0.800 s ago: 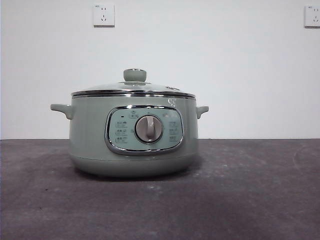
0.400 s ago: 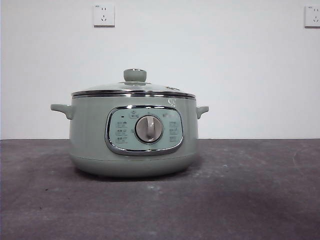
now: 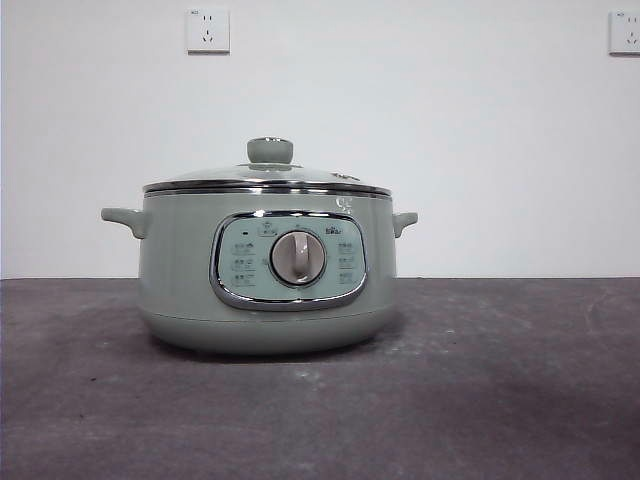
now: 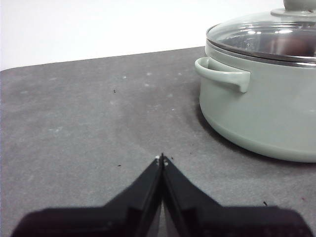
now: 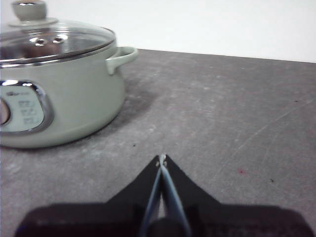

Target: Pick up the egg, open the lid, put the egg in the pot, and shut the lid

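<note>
Below 2 wall sockets, lidded pot occupies scuffed, possibly dusty table; both pincers pinched together.

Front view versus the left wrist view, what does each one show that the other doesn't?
Only the front view shows the control panel, its grey dial, both side handles and two wall sockets. Only the left wrist view shows the left gripper, jaws shut, low over the dark table, and a brownish shape under the glass, possibly the egg. Both show the pot with the lid on.
</note>
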Robot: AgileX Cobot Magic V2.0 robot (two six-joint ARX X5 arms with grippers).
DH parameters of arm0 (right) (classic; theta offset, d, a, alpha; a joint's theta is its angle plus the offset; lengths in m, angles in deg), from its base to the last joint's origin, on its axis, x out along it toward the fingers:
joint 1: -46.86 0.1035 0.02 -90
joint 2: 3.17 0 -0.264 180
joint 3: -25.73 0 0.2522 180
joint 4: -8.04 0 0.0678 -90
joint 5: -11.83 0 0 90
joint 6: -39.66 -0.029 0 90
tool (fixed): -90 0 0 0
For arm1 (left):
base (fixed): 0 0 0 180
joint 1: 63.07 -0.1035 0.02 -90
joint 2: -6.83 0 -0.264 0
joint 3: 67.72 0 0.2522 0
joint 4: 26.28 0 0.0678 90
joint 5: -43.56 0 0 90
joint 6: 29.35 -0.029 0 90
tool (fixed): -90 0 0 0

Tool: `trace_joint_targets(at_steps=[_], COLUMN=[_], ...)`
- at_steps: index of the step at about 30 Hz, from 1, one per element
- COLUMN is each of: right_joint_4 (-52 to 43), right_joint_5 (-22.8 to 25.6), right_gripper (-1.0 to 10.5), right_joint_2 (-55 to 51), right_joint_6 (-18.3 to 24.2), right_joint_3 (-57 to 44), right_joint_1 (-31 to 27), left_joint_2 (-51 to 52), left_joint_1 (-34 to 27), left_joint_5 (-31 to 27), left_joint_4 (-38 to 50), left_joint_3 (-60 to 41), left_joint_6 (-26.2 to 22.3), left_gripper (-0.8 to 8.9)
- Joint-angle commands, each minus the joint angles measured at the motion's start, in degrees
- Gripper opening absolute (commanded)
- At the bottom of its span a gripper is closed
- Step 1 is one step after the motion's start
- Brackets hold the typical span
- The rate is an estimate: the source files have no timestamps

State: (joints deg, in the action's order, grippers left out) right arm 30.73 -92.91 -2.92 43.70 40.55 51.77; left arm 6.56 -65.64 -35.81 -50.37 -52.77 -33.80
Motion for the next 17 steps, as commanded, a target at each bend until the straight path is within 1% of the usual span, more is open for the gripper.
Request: trace_joint_targets(at_steps=[1,4,6,17], right_joint_4=[0.61,0.57,0.46,0.44], right_joint_5=[0.31,0.26,0.04,0.13], right_gripper=[0.0,0.0,0.0,0.0], right_joint_2=[-0.2,-0.2,-0.2,-0.2], right_joint_6=[-0.81,-1.27,-2.84,-2.93], right_joint_3=[-0.74,-0.74,-0.72,-0.72], right_joint_1=[-0.02,-0.02,0.0,0.02], left_joint_2=[0.15,0.15,0.15,0.15], left_joint_1=[-0.13,-0.13,-0.13,-0.13], left_joint_5=[-0.04,-0.04,-0.04,-0.04], left_joint_4=[-0.04,-0.04,-0.04,-0.04], left_joint_3=[-0.76,-0.76,-0.76,-0.76], left_joint_6=[0.37,0.37,0.37,0.37], left_gripper=[-0.04,-0.04,-0.04,-0.04])
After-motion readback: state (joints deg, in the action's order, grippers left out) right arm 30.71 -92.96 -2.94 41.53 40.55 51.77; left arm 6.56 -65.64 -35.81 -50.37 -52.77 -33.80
